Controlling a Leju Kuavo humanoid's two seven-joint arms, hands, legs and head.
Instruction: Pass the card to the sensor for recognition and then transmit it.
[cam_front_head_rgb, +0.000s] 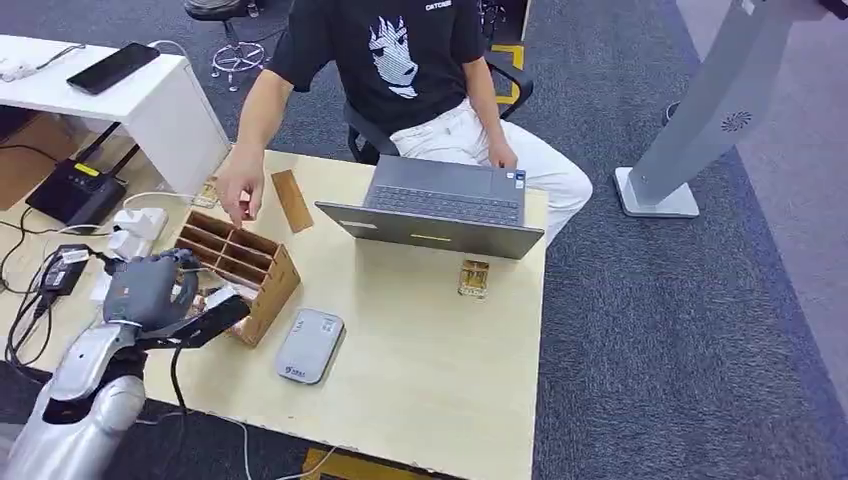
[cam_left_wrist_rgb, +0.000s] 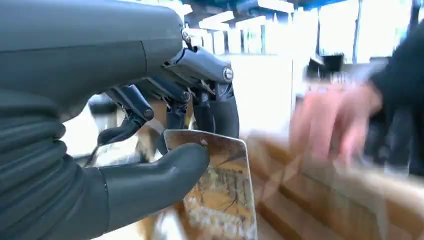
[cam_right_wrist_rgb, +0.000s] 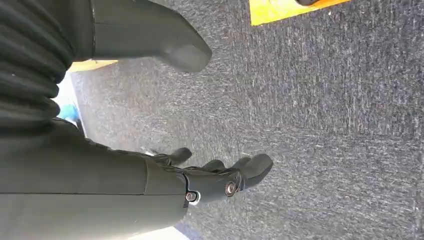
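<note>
My left hand (cam_front_head_rgb: 160, 295) hovers at the near end of a wooden slotted card box (cam_front_head_rgb: 262, 278) on the table's left side. In the left wrist view that hand (cam_left_wrist_rgb: 150, 150) pinches a picture card (cam_left_wrist_rgb: 220, 190) between thumb and fingers. The card (cam_front_head_rgb: 218, 298) peeks out by the hand in the head view. A grey card sensor (cam_front_head_rgb: 310, 345) lies flat just right of the box. My right hand (cam_right_wrist_rgb: 200, 175) hangs over dark carpet, fingers apart, holding nothing.
A seated person reaches a hand (cam_front_head_rgb: 240, 190) over the far end of the box. An open laptop (cam_front_head_rgb: 440, 210), a loose wooden divider (cam_front_head_rgb: 292, 200) and a small card (cam_front_head_rgb: 474, 278) lie on the table (cam_front_head_rgb: 430, 380). Cables and power strips (cam_front_head_rgb: 130, 230) sit left of it.
</note>
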